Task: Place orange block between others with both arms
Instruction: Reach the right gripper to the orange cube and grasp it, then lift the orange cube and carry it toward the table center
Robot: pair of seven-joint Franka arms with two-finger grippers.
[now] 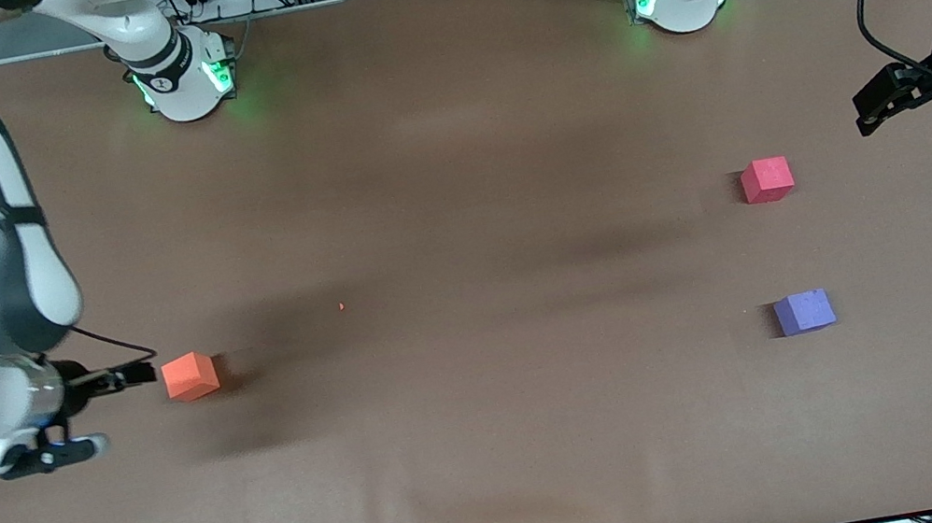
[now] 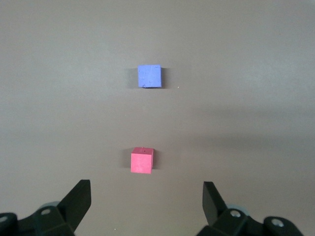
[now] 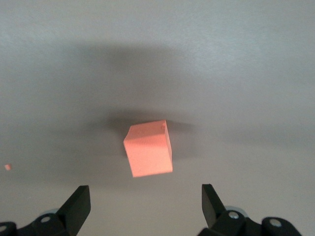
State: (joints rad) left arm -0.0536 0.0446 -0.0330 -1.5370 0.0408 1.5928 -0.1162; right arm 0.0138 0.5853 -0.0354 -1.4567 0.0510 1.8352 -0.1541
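Just beside the orange block [image 1: 190,376], untouched, hangs the right pincer [image 1: 133,375], fingers spread.

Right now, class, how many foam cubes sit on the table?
3: the orange block near the right arm's end; the pinkish-red cube and purple-blue cube near the left arm's end, purple-blue nearer the camera.

No legible text, seemingly.
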